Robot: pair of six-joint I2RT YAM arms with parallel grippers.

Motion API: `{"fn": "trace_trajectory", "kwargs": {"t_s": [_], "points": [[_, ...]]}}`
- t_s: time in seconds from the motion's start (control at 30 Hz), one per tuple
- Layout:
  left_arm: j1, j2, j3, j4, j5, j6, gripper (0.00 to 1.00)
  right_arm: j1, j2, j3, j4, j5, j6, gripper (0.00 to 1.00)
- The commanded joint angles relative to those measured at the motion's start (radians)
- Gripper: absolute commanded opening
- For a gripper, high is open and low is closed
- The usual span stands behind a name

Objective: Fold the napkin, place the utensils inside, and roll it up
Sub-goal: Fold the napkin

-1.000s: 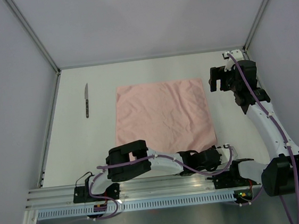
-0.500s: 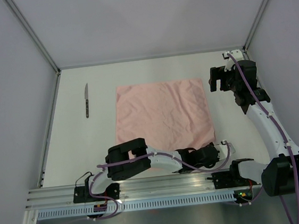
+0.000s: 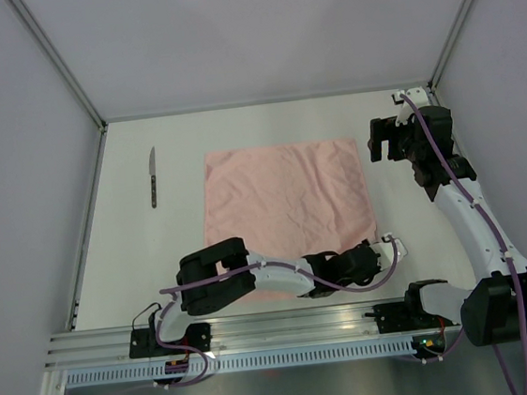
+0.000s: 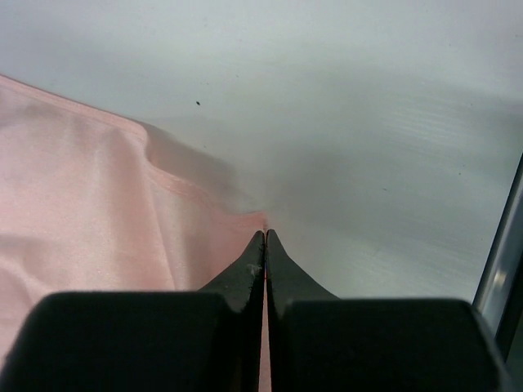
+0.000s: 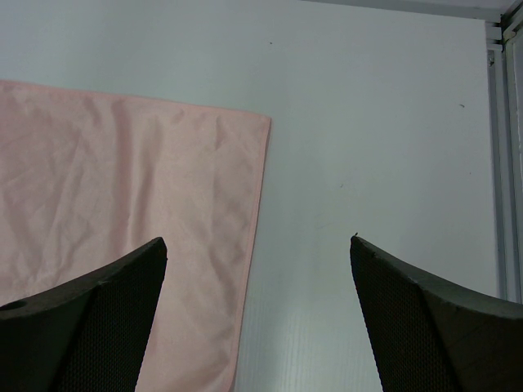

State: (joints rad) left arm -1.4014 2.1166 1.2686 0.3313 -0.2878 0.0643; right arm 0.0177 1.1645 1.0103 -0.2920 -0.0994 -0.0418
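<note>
The salmon-pink napkin (image 3: pixel 288 204) lies spread flat in the middle of the table. My left arm reaches along the near edge to the napkin's near right corner. There my left gripper (image 3: pixel 380 245) is shut on the cloth. In the left wrist view, pink cloth (image 4: pixel 98 196) runs between the closed fingertips of that gripper (image 4: pixel 265 234) and the corner is raised a little. My right gripper (image 3: pixel 382 140) hangs open just right of the napkin's far right corner, holding nothing. Its wrist view shows the gripper (image 5: pixel 258 241) over the napkin's (image 5: pixel 122 180) right edge. A knife (image 3: pixel 153 176) lies at the far left.
White walls with metal corner posts (image 3: pixel 61 68) close the table (image 3: pixel 406 211) in on three sides. A metal rail (image 3: pixel 286 325) carrying both arm bases runs along the near edge.
My left gripper has shut on the napkin's near right corner, and the left arm has shifted slightly left and away from the rail. The right arm has not moved.
</note>
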Motion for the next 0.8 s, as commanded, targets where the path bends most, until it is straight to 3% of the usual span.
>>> {"fn": "trace_trajectory", "kwargs": {"t_s": [0.0, 0.47, 0.6, 0.77], "points": [[0.008, -0.061, -0.005, 0.012, -0.022, 0.002, 0.02, 0.002, 0.0, 0.002, 0.014, 0.0, -0.004, 0.98], [0.041, -0.079, -0.017, -0.012, 0.027, -0.026, 0.04, 0.004, -0.002, 0.002, 0.014, 0.001, -0.007, 0.98], [0.033, -0.072, 0.001, -0.041, 0.061, -0.052, 0.31, 0.004, 0.0, 0.004, 0.013, 0.0, -0.009, 0.98], [0.001, -0.07, 0.0, -0.032, 0.059, -0.087, 0.52, 0.004, -0.002, 0.002, 0.014, 0.003, -0.01, 0.98]]}}
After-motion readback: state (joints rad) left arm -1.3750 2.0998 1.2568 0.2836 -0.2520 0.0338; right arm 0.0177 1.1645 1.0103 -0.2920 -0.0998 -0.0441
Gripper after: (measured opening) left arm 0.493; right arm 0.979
